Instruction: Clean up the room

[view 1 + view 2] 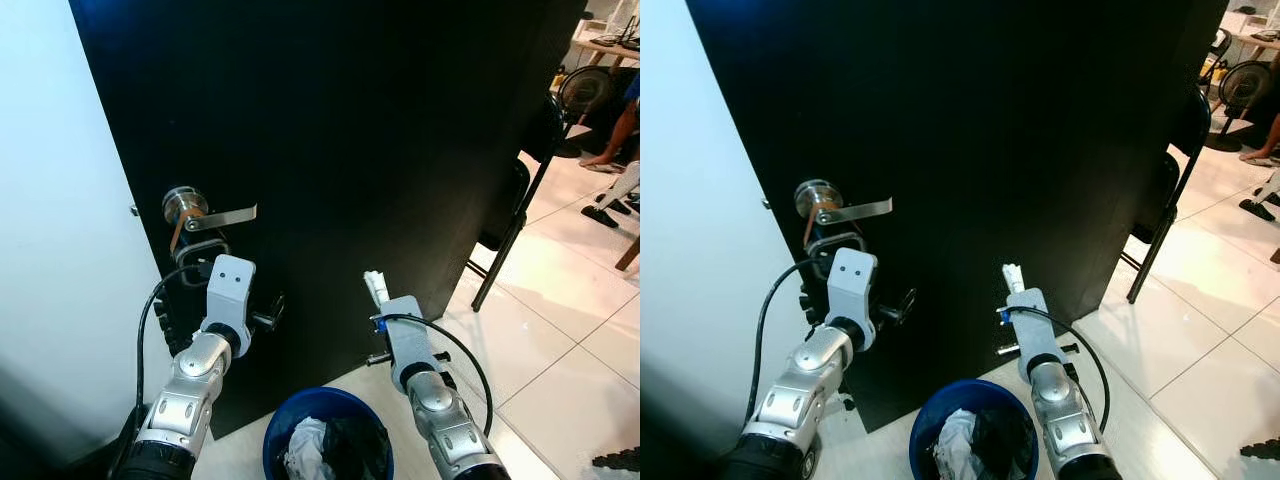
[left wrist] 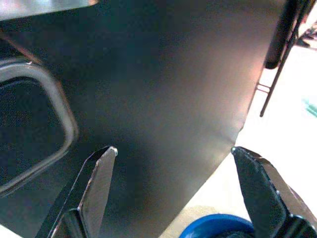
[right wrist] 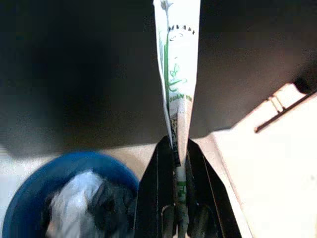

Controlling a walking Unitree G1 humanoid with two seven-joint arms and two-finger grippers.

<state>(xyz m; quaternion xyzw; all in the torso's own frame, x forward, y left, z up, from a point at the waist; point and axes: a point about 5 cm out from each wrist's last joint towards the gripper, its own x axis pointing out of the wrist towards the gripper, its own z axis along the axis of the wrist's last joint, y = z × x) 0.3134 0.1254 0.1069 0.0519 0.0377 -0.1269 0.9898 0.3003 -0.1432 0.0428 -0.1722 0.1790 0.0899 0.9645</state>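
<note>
Before a black door (image 1: pixel 350 150), white tiled floor (image 1: pixel 560 340), blue bin (image 1: pixel 300 415).

door (image 1: pixel 350 150) blocks ahead | bin (image 1: pixel 285 420) below | floor (image 1: pixel 560 330) free right

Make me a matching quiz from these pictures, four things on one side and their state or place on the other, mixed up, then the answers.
1. left hand
2. right hand
3. blue bin
4. door handle

A. on the black door
B. open, holding nothing
C. on the floor, trash inside
D. shut on a white wrapper

Pairs: 1-B, 2-D, 3-C, 4-A
</note>
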